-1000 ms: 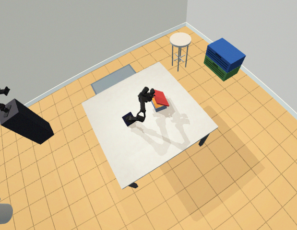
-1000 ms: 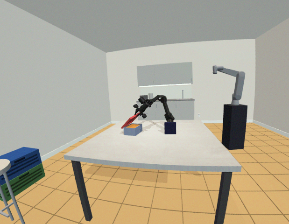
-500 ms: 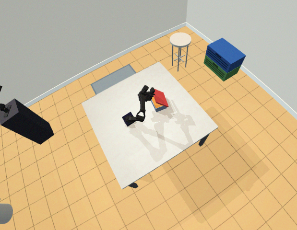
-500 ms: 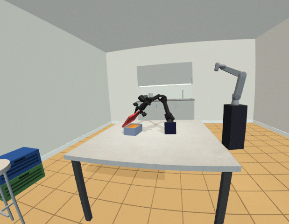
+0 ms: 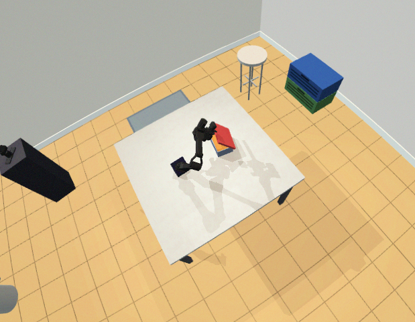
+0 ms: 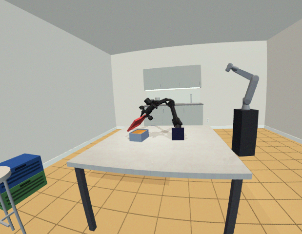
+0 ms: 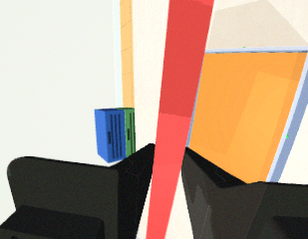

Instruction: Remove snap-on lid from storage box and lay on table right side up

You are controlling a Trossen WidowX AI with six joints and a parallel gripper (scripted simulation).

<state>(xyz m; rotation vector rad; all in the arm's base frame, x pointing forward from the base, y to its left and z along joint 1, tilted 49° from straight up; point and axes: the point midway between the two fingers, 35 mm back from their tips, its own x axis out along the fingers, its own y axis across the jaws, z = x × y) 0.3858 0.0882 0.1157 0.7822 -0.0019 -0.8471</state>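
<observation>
Black six-joint arm (image 5: pixel 198 147) (image 6: pixel 174 110) on a dark navy block (image 5: pixel 180 173) (image 6: pixel 177 133), reaching over the pale rectangular table (image 5: pixel 159 215) (image 6: pixel 171 156). Black parallel-jaw gripper (image 5: pixel 214 129) (image 6: pixel 145 115) (image 7: pixel 167 150) is pinching the flat red rectangular lid (image 5: pixel 225 137) (image 6: pixel 136 123) (image 7: pixel 180 75) by its upper edge, one finger on either face. Lid is off its seat, steeply tilted, far end pointing down toward the table; not laid flat. Blue-grey rectangular storage box (image 5: pixel 224 152) (image 6: pixel 138 137) (image 7: pixel 295 121) sits upright on the table, top open, orange showing inside. From the top view the lid overlaps part of the box; in the exterior view it slants above it. Lid looks clear of the rim, though the low end is small there, so contact is hard to rule out. Off the table: white-topped round stool (image 5: pixel 252 54) (image 6: pixel 0 173), blue crate (image 5: pixel 316 70) (image 6: pixel 25 163) (image 7: pixel 106 134) stacked on green crate (image 5: pixel 313 105) (image 6: pixel 32 186) (image 7: pixel 130 134).
</observation>
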